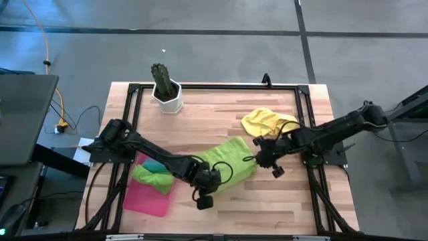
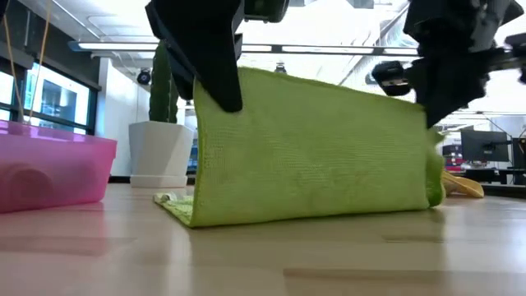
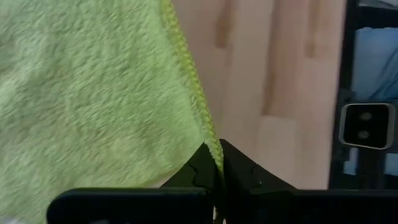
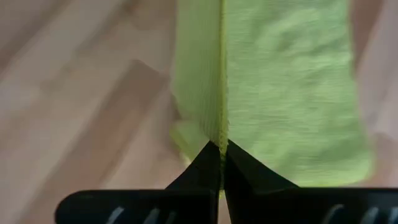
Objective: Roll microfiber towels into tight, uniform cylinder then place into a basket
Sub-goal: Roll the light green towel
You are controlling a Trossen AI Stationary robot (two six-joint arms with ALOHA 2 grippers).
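Note:
A lime green towel (image 1: 229, 163) is held up by its top edge between both grippers, and its lower edge rests on the wooden table (image 2: 271, 215). My left gripper (image 3: 216, 163) is shut on the top corner toward the table's left. My right gripper (image 4: 222, 152) is shut on the top corner toward the right. A yellow towel (image 1: 266, 121) lies crumpled at the far right. A green towel (image 1: 152, 177) and a teal one (image 1: 155, 164) lie in the pink basket (image 1: 148, 201) at the near left. My left gripper pinches the towel's stitched edge at its upper corner (image 3: 210, 144) between its two fingers. In the low view the fingers (image 2: 223, 86) come from above. The corner is lifted and the cloth hangs below. My right gripper pinches the towel's upper edge (image 4: 221, 135) at the other top corner between its two fingers. The fingers (image 2: 431, 107) come from above. The cloth hangs down from the hold like a curtain, fairly flat between the two grippers, with its bottom on the table.
A white pot with a cactus (image 1: 166, 92) stands at the far left of the table. A black frame (image 1: 221, 86) runs round the table top. Bare wood (image 1: 221, 120) lies behind the towel, and more (image 1: 267, 207) lies near the front edge.

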